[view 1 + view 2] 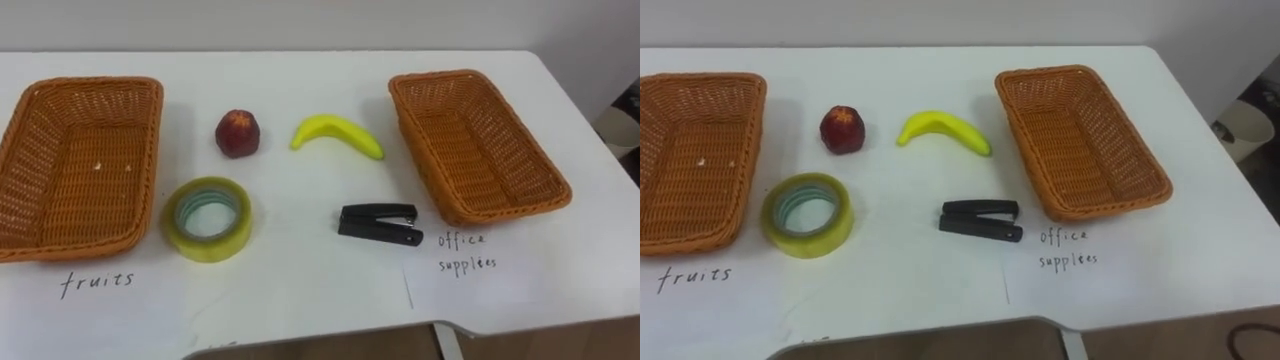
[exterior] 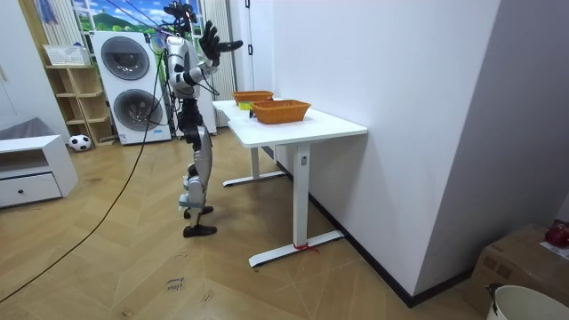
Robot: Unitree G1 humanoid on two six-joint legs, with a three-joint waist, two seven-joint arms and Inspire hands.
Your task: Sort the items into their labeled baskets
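On the white table (image 1: 300, 295) a dark red peach (image 1: 238, 133) and a yellow banana (image 1: 337, 134) lie in the middle towards the back. In front of them sit a roll of yellowish tape (image 1: 205, 248), flat, and a black stapler (image 1: 378, 223). An empty wicker basket (image 1: 95, 84) at the left stands above a handwritten "fruits" label (image 1: 97, 281). Another empty wicker basket (image 1: 440, 76) at the right has an "office supplies" label (image 1: 462, 252). In the room view I stand at the table's long front side with only my right arm raised; my right hand (image 2: 210, 40) has spread fingers, and my left hand (image 2: 233, 43) hangs down.
The table's front edge (image 1: 320, 335) runs just below the labels, and a wall backs the far edge. Behind me in the room view stand washing machines (image 2: 124, 58), a low white cabinet (image 2: 27, 169) and a ball (image 2: 80, 141) on the wooden floor.
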